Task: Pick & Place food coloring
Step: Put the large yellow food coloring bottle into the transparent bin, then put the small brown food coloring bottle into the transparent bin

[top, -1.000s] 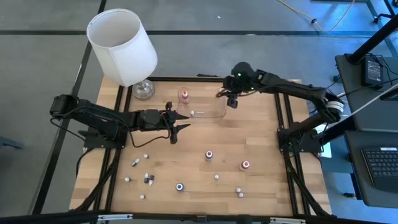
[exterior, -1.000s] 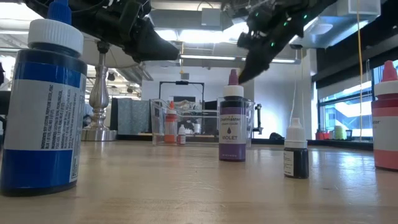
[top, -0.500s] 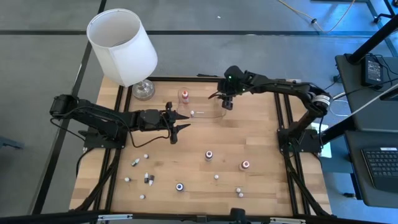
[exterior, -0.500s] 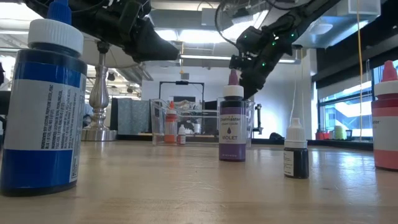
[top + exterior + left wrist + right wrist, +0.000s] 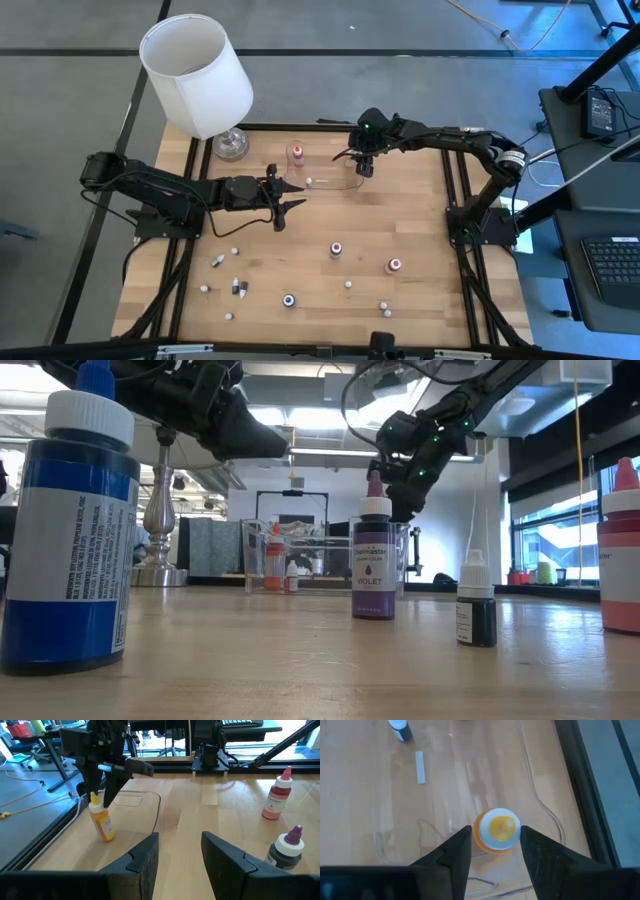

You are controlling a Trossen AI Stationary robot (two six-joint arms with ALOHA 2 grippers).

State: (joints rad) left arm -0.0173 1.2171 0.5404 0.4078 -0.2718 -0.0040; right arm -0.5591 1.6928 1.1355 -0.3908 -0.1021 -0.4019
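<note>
Worktop (image 5: pixel 400 230) of pale wood planks carries scattered bottles. Directly under the right tool (image 5: pixel 491 847), fingers apart, stands an orange bottle (image 5: pixel 495 830), white-capped.

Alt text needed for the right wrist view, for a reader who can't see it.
Seen from straight above, an orange food coloring bottle stands in the clear tray, between the right gripper's two open dark fingers. A small dark bottle stands farther off on the wooden table.
</note>
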